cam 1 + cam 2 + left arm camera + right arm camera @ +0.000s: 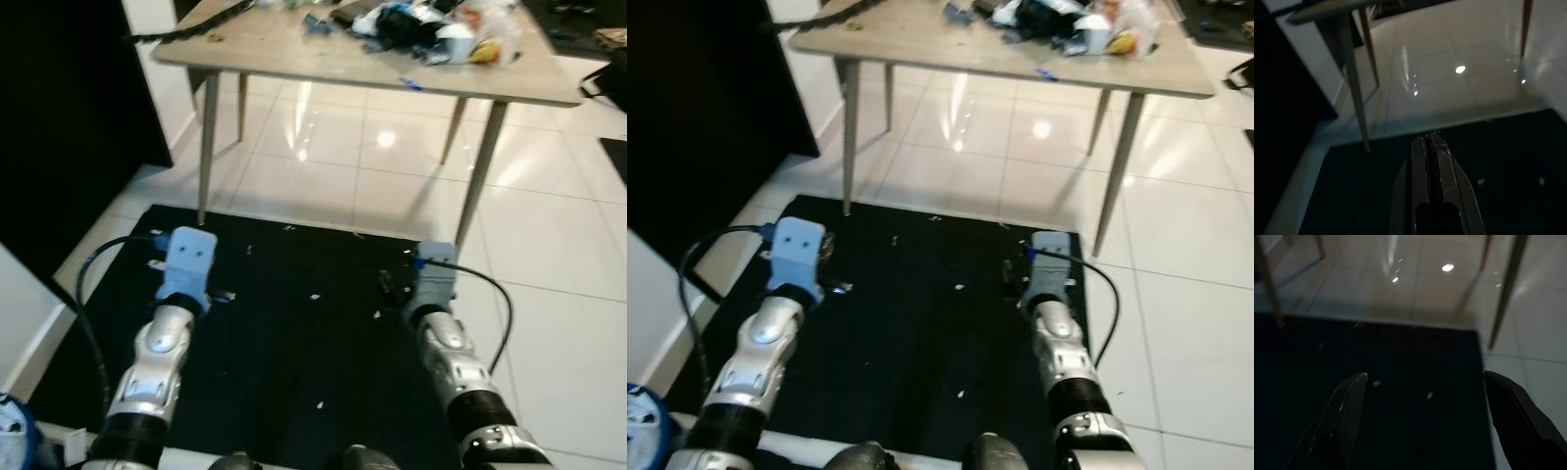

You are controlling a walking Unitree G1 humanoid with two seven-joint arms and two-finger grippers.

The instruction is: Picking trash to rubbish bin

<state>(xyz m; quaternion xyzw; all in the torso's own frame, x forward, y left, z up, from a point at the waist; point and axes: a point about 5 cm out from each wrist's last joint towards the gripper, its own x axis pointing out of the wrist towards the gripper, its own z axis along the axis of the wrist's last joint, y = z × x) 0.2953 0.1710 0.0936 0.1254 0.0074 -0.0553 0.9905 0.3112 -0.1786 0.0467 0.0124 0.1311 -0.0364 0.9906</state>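
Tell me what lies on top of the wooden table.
The table bears a heap of trash toward its right end: dark crumpled stuff, pale wrappers, a white cup, something yellow. A dark cable trails off its left end. What is beneath the heap is covered.

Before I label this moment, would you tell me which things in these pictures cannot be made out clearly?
- Trash pile on the table: head views, cut off by the top edge and blurred, so single items cannot be told apart.
- White specks on the black mat: too small to identify.
- Blue-and-white object at the robot's lower left: cut off by the frame corner.
- Left gripper and right gripper: wrist views are dark, so the mat shows little detail.
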